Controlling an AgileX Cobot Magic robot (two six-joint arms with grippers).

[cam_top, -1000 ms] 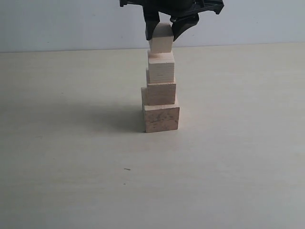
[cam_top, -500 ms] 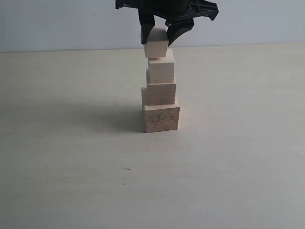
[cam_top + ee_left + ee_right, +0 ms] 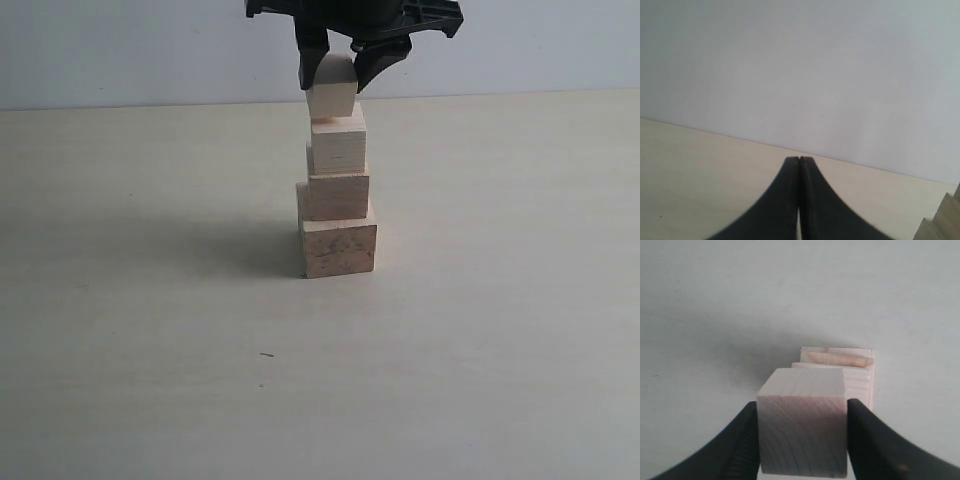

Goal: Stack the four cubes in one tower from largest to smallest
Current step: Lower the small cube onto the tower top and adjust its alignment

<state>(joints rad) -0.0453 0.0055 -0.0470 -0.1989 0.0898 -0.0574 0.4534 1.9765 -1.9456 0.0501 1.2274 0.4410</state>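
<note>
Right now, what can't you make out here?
- Whether the top cube rests on the tower: exterior view too small, right wrist view blocked by the cube itself.
- Most of the right gripper: cut off by exterior view's top edge.
- Tower in left wrist view: only a corner, cut by the frame edge, beyond the shut left gripper.

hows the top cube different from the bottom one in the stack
Size: the top cube is the smallest, the bottom cube the widest.
Hold: the top cube is clamped by the right gripper; the bottom cube stands free on the table.
Surface: the bottom cube shows darker speckled marks, the top cube looks cleaner.
Both are pale wood.
</note>
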